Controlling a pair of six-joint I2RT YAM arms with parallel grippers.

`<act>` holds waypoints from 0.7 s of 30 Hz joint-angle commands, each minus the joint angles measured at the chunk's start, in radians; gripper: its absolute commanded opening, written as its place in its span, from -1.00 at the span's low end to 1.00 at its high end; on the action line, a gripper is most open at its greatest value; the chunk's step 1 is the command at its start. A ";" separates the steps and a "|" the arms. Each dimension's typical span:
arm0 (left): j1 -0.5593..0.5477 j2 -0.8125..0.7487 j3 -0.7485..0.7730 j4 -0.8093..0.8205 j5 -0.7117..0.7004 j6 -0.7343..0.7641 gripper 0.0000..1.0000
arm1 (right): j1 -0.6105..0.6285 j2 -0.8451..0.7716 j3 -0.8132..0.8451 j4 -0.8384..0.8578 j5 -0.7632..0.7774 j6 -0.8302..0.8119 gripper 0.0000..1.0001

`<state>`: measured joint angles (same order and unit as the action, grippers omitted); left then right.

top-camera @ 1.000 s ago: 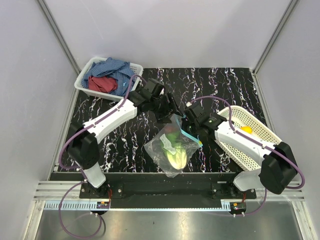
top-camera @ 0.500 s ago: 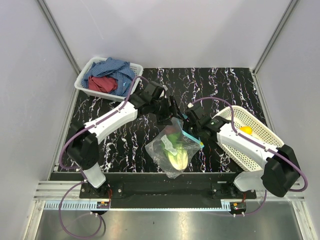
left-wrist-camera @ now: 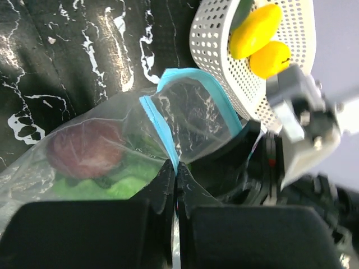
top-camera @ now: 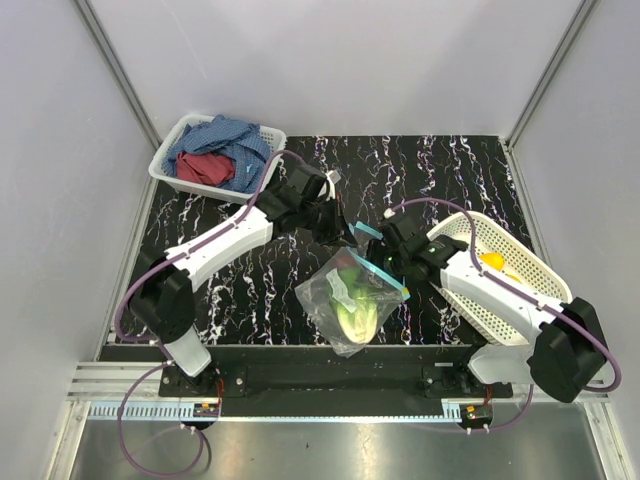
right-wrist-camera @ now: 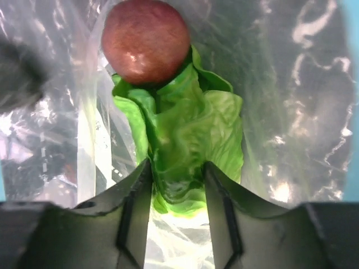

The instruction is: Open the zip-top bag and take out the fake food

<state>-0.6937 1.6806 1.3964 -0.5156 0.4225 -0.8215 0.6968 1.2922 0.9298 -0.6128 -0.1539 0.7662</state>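
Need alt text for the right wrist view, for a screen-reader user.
Looking into the clear bag, a green lettuce fills the middle with a round dark-red piece above it. The right gripper shows at the bottom edge, its jaws apart on either side of the lettuce's lower end; contact cannot be told.

There is one zip-top bag (top-camera: 325, 300), and in it I count one green lettuce (right-wrist-camera: 190, 140) and one dark red round piece (right-wrist-camera: 146, 42). The yellow lemons (left-wrist-camera: 255, 31) (left-wrist-camera: 270, 59) are two, and the white baskets are also two: one oval basket (top-camera: 505, 238) and one rectangular basket (top-camera: 195, 188). There are two cloths, one blue cloth (top-camera: 225, 138) and one red cloth (top-camera: 205, 167), and two robot arms, the left arm (top-camera: 220, 240) and the right arm (top-camera: 490, 290).
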 commanded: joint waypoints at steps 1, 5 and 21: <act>-0.007 -0.084 -0.051 0.098 0.050 0.033 -1.00 | -0.092 -0.056 0.001 -0.008 -0.059 -0.016 -0.05; -0.021 -0.101 -0.076 0.120 0.059 0.010 -1.00 | -0.140 -0.048 0.033 0.002 -0.098 -0.070 0.06; -0.082 -0.090 0.018 0.111 0.081 -0.008 -1.00 | -0.221 0.082 0.093 0.108 -0.285 -0.136 0.12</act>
<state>-0.7525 1.6180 1.3399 -0.4488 0.4618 -0.8207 0.4774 1.3155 0.9939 -0.6102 -0.3660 0.6510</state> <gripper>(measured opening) 0.012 0.678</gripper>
